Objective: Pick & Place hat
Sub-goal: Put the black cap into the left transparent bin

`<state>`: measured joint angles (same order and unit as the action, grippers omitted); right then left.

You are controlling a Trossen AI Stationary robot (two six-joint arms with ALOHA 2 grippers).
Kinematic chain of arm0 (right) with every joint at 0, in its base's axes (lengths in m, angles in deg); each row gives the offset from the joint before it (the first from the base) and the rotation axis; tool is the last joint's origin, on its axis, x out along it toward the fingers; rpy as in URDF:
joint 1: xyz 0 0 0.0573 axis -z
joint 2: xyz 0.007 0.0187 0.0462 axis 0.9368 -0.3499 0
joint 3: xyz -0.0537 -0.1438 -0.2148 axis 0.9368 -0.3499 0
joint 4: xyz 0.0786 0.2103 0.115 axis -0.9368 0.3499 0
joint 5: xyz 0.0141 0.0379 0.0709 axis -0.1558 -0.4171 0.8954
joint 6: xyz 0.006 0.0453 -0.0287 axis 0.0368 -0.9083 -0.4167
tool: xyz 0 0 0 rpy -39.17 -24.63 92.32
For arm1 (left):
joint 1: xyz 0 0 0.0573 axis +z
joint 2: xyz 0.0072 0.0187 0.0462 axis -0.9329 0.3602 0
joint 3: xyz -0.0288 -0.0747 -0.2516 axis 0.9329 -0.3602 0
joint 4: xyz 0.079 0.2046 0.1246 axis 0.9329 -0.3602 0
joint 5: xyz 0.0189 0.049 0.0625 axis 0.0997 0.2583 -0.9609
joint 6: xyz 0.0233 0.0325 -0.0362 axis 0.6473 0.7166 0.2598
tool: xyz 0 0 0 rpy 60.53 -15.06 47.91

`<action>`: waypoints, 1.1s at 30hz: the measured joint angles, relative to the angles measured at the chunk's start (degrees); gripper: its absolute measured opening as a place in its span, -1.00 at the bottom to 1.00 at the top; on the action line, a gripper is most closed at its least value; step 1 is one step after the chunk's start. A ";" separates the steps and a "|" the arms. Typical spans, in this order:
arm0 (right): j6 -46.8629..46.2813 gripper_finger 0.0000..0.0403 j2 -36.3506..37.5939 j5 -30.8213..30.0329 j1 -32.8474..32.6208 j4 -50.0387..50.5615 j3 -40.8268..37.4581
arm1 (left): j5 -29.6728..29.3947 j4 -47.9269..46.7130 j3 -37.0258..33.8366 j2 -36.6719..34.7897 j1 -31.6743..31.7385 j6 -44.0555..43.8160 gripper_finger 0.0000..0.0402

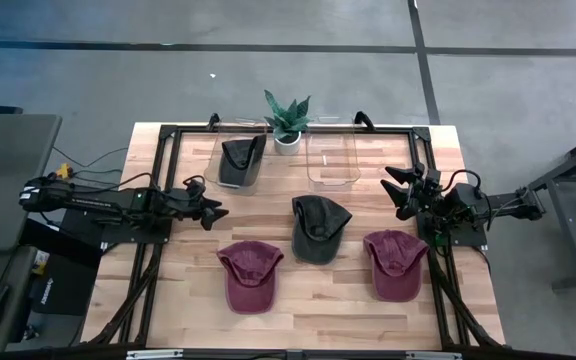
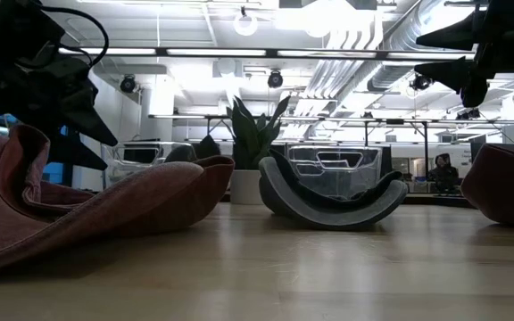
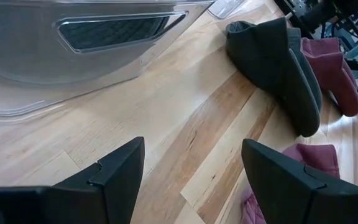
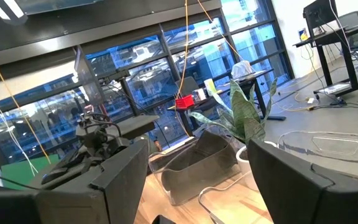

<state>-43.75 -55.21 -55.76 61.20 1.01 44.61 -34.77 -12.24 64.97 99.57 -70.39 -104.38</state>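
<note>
**Hats spread on the table, both claws released**

Hats lie across the wooden table (image 1: pixel 298 300) in the high view. A dark hat (image 1: pixel 318 228) sits near the middle. A maroon hat (image 1: pixel 250 275) lies to its left and nearer the front edge, and a second maroon hat (image 1: pixel 396 263) lies to its right. Another dark hat (image 1: pixel 240 162) rests inside the left clear bin (image 1: pixel 220 150) at the back of the table. The right clear bin (image 1: pixel 333 158) stands beside it, and a potted plant (image 1: pixel 287 120) stands between the two bins at the back edge.

The left gripper (image 1: pixel 211 210) hangs over bare wood, between the left bin and the left maroon hat, touching neither. Its fingers (image 3: pixel 114 180) are spread apart and grasp nothing; the left wrist view looks past them onto the wood, with the middle dark hat farther off.

The right gripper (image 1: pixel 398 188) is raised above the table's right side, just behind the right maroon hat. Its fingers (image 4: pixel 291 180) are also spread and grasp nothing, and the right wrist view points level across the table toward the plant and bins.
</note>
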 joint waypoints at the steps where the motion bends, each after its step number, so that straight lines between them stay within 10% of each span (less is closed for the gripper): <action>1: 0.00 0.34 0.00 0.00 0.00 0.00 0.00 | -0.02 -0.01 -0.01 0.00 0.00 0.00 0.30; 33: -3.43 0.34 0.00 0.00 0.00 0.00 0.00 | -0.04 -0.06 0.00 0.02 0.00 -0.43 0.30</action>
<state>-47.18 -55.21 -55.76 61.20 1.01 44.61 -34.81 -12.30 64.97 99.60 -70.39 -104.81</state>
